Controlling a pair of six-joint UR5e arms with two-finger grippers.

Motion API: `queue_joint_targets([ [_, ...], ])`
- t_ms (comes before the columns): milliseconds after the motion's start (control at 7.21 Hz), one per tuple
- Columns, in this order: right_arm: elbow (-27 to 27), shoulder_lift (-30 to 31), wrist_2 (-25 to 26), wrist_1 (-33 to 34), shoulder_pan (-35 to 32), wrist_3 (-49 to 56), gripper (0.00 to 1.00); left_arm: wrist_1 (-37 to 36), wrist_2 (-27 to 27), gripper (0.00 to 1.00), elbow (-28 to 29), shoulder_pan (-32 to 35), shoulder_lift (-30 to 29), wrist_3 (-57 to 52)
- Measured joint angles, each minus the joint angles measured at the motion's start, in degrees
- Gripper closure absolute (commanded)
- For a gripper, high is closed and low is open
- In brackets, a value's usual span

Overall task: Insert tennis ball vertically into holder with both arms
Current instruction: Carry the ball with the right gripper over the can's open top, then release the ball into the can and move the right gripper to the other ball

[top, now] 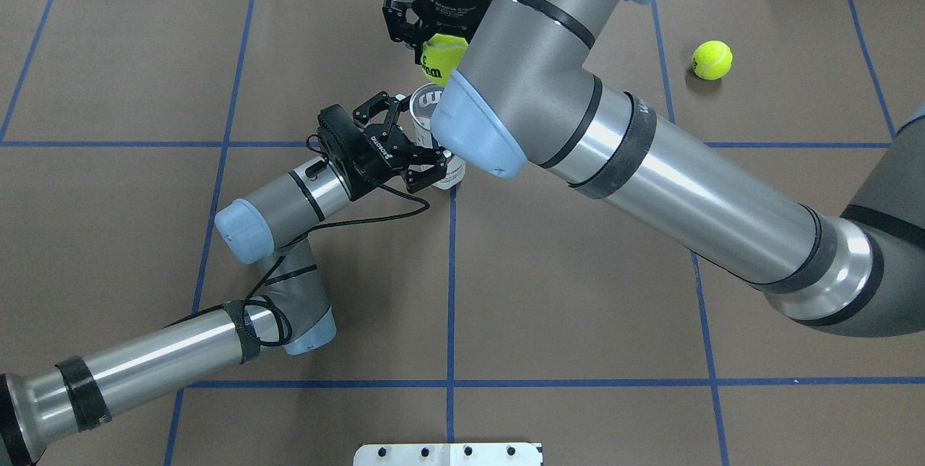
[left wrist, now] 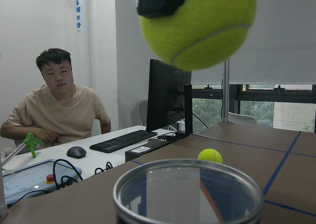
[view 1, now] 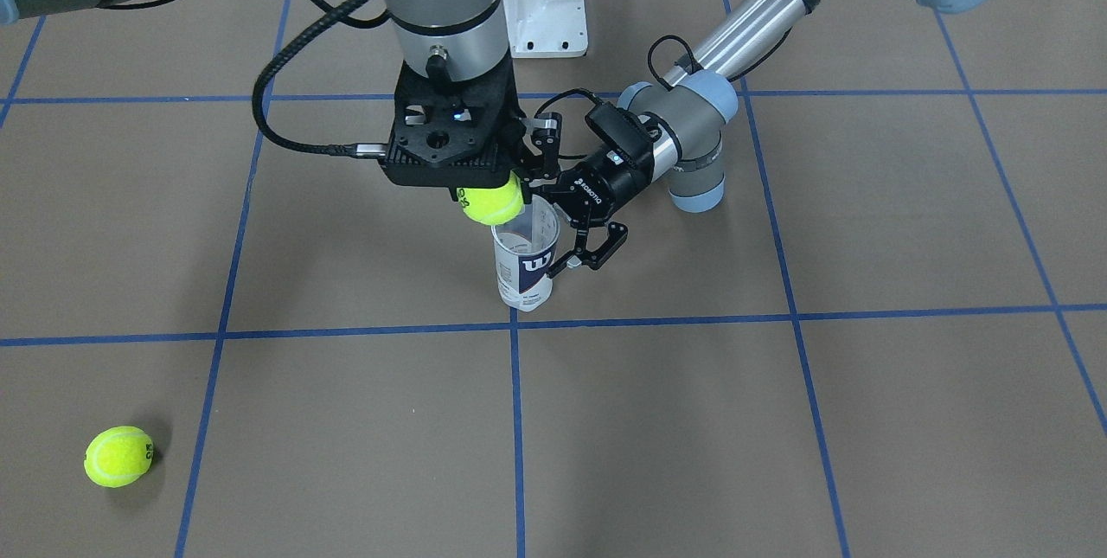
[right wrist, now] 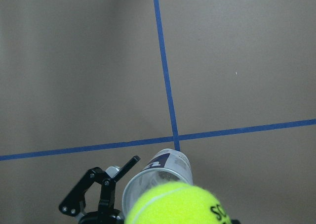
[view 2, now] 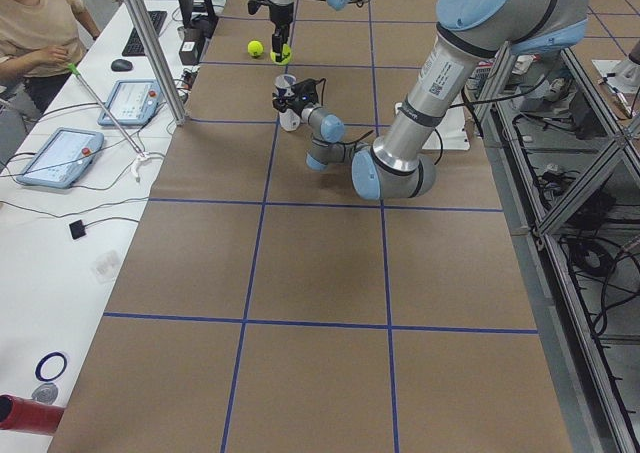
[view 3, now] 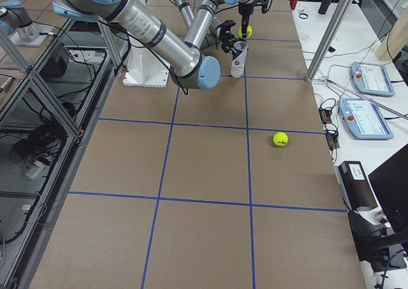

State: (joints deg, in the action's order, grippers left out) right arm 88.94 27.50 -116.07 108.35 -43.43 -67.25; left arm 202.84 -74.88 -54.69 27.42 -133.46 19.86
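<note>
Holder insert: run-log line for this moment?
right end effector: holding tennis ball above holder mouth | left end effector: open around upright holder | spare ball: on table

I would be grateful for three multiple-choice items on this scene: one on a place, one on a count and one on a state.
1. Where is the held tennis ball?
A. Just above the mouth of the tennis-ball tube.
B. At the tube's bottom.
C. On the floor.

2. How many tennis balls show?
A. One.
B. Two.
C. Four.

3. How does the tube stand?
A. On its side.
B. Upright with a lid on.
C. Upright, mouth open.

Answers:
1 A: the left wrist view shows it over the rim, not yet inside.
2 B: there is the held one, plus a loose tennis ball on the table.
3 C: the left wrist view looks across its open top.
</note>
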Motion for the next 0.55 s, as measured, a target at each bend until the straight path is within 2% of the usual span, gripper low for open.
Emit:
queue_joint_targets([
  [139,-0.3,-0.2,0.9,-0.1,0.7,-0.1,0.04,0.0,0.0,0.01,0.0,0.0,0.0,0.0],
  [554,-0.4,-0.4,2.3,-0.7,1.5,-1.8,0.01,0.0,0.0,0.01,-0.1,0.0,0.0,0.0],
])
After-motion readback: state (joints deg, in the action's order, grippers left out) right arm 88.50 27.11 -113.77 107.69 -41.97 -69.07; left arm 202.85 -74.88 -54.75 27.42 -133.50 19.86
